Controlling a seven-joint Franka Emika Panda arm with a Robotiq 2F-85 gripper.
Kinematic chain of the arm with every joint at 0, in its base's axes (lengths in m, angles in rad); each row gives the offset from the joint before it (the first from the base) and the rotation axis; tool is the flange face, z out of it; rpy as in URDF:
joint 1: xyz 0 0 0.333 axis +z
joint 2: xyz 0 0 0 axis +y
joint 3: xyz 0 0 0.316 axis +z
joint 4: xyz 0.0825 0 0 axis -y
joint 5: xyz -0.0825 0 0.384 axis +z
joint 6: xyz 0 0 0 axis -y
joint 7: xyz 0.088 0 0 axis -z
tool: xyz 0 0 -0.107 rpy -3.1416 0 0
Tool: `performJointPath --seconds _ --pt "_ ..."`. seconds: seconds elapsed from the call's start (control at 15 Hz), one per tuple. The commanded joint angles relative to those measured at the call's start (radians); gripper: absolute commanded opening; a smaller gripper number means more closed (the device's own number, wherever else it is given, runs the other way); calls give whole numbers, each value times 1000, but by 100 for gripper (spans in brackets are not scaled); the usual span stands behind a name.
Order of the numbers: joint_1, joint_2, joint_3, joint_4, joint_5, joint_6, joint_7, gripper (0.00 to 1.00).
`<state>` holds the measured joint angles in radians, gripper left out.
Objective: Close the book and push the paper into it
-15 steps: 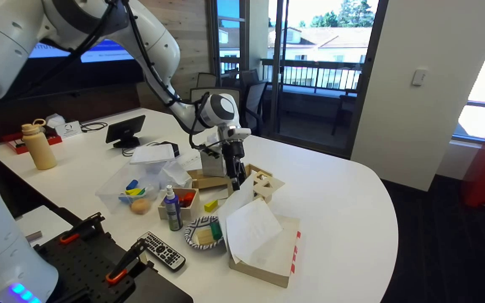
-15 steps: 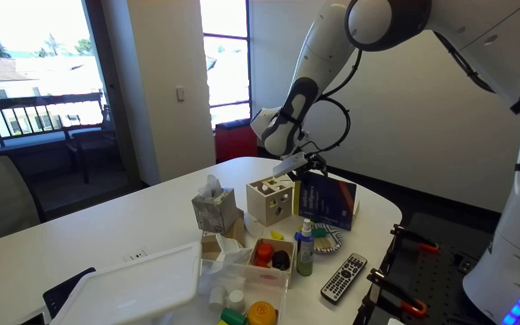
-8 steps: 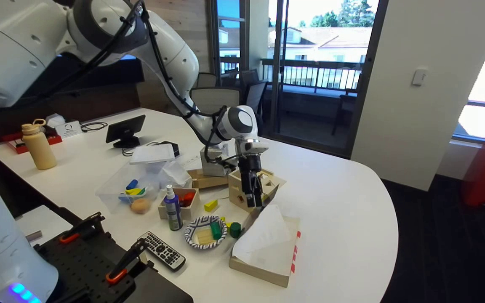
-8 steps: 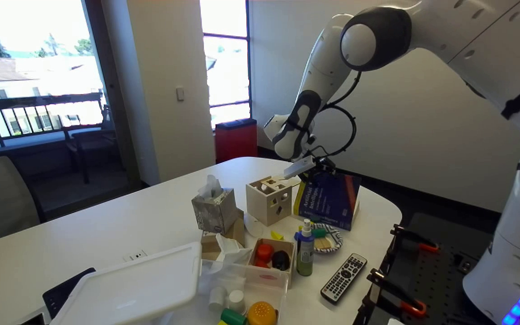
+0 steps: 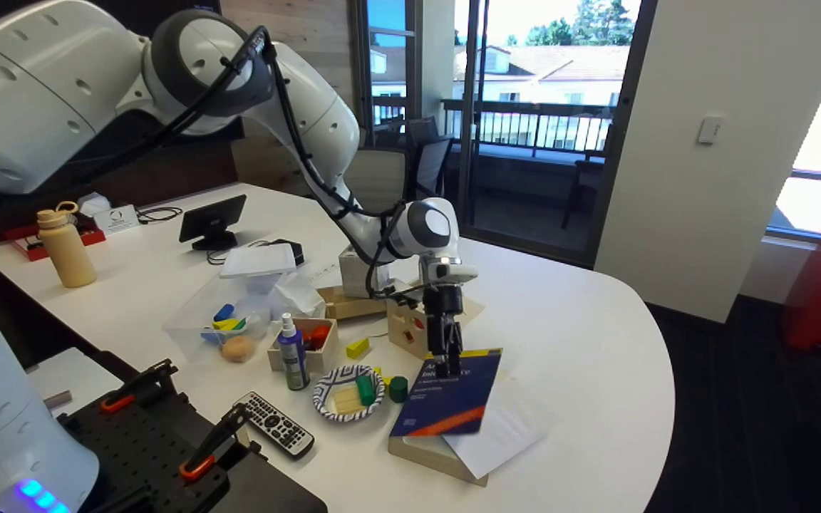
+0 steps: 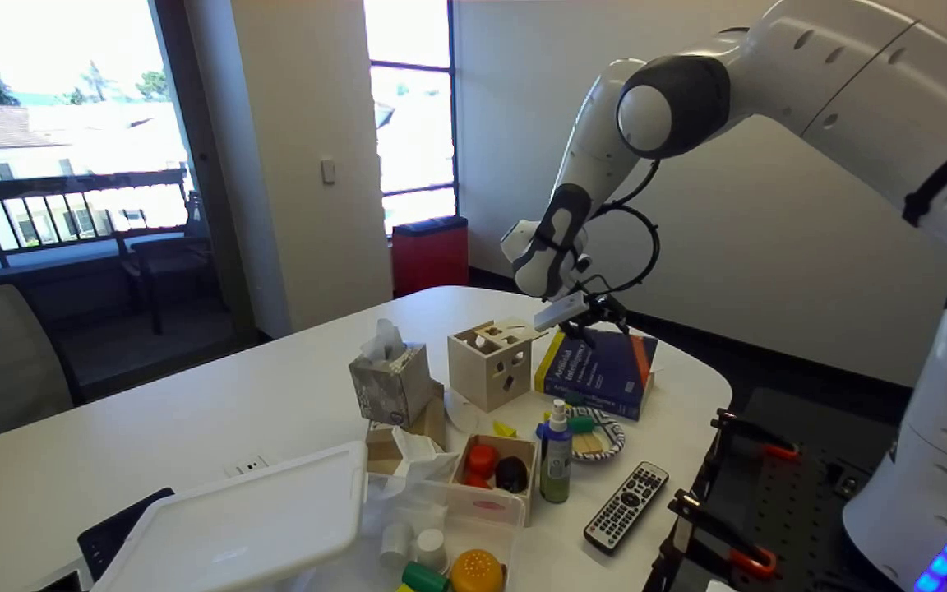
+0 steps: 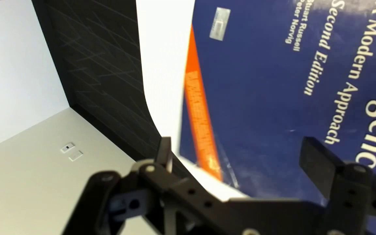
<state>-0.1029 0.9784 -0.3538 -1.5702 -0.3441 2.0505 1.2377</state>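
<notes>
- in an exterior view, the book (image 5: pixel 442 413) is seen under the gripper (image 5: pixel 450 367), its blue cover (image 5: pixel 453 399) tilted, free edge raised; whether contact is made cannot be told.
- there, the paper (image 5: pixel 497 440) is partly hidden by the cover and seen past the edge of the pages (image 5: pixel 435 459).
- in an exterior view, the gripper is seen over the cover, with the wooden cube (image 6: pixel 491 367) beside the book.
- in the wrist view, the fingers (image 7: pixel 318 164) are spread well apart, with the printed cover shown beyond and between them.
</notes>
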Motion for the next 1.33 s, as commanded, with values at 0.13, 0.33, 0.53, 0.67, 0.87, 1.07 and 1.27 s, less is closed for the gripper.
performJointPath --seconds 0.13,0.33,0.53,0.67,0.87,1.07,1.27 --pt "-69 96 15 106 74 -14 -104 100" --pt "-80 130 17 142 106 -24 -150 100" --pt "-75 149 16 163 131 -25 -178 100" --pt "-73 149 18 171 144 -20 -182 100" --pt "-87 137 28 182 177 -13 -210 100" --pt "-104 124 29 199 214 -7 -244 100" --pt "-143 145 39 268 258 -6 -291 100"
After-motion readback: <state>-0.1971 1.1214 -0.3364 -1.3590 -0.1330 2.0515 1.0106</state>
